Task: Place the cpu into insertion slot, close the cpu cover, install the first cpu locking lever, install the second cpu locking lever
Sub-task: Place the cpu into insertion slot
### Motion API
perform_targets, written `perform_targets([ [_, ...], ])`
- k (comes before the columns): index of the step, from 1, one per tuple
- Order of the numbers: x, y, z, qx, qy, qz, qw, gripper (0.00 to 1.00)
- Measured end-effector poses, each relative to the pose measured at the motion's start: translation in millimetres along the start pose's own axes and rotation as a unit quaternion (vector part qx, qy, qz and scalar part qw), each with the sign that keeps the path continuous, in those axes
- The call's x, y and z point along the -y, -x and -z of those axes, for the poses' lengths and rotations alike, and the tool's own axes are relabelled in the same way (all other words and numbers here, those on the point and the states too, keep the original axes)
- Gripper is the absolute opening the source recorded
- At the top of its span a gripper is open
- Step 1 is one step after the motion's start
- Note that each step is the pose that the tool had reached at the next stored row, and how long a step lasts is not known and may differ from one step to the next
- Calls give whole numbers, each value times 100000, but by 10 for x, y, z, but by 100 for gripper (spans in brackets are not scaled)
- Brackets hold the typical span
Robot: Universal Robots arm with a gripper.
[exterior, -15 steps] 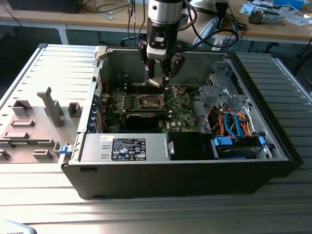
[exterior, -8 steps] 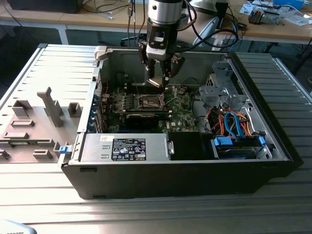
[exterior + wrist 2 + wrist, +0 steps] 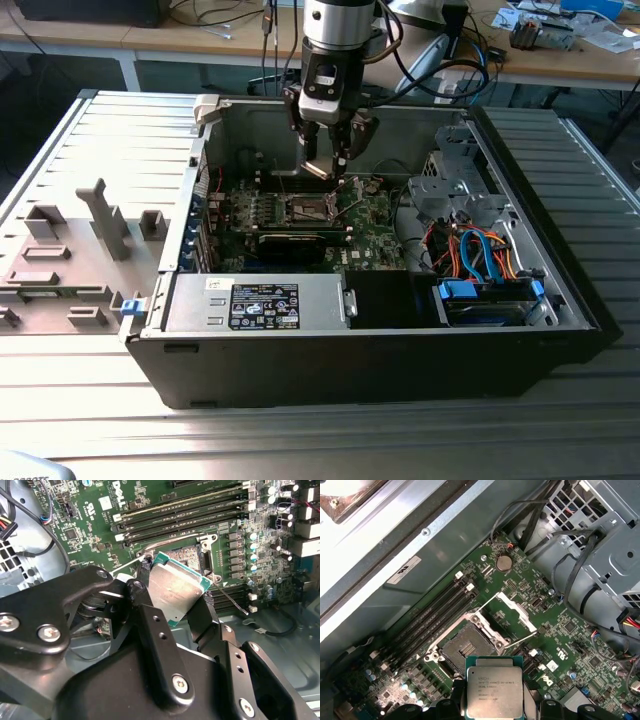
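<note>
Pinching the cpu (image 3: 494,692) by its edges, your gripper (image 3: 327,168) hovers near the open socket (image 3: 465,650). Cpu cover (image 3: 516,611) stands raised, clear.

Workshop scene, evenly lit: ribbed grey metal table (image 3: 100,430) spans near side. On far side, light wooden desk (image 3: 90,40) stands on white leg (image 3: 131,70), loose cables (image 3: 205,12) trailing across top. Second wooden desk (image 3: 590,68) at exterior view's right, cluttered with small parts (image 3: 545,32). Dark floor (image 3: 40,100) beneath desks.
</note>
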State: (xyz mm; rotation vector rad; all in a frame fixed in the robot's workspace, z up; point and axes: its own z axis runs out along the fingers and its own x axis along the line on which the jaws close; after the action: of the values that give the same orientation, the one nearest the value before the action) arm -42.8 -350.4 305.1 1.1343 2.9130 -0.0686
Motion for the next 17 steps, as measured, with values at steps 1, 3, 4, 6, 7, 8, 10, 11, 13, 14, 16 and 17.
perform_targets([
  [1, 0, 0, 0, 8, -15, -80, 100000, 55],
  [3, 0, 0, 0, 29, -51, -286, 100000, 55],
  [4, 0, 0, -1, 39, -67, -389, 99999, 55],
  [6, 0, 0, -1, 49, -86, -502, 99999, 55],
  [7, 0, 0, -1, 55, -94, -556, 99998, 55],
  [8, 0, 0, -1, 59, -104, -610, 99998, 55],
  [10, 0, 0, -1, 68, -126, -744, 99997, 55],
  [11, 0, 0, -1, 76, -137, -820, 99997, 55],
  [13, 0, 0, -2, 91, -164, -967, 99995, 55],
  [14, 0, 0, -2, 95, -175, -1028, 99995, 55],
  [16, 0, 0, -2, 108, -199, -1201, 99993, 55],
  [17, 0, 0, -2, 111, -207, -1250, 99992, 55],
])
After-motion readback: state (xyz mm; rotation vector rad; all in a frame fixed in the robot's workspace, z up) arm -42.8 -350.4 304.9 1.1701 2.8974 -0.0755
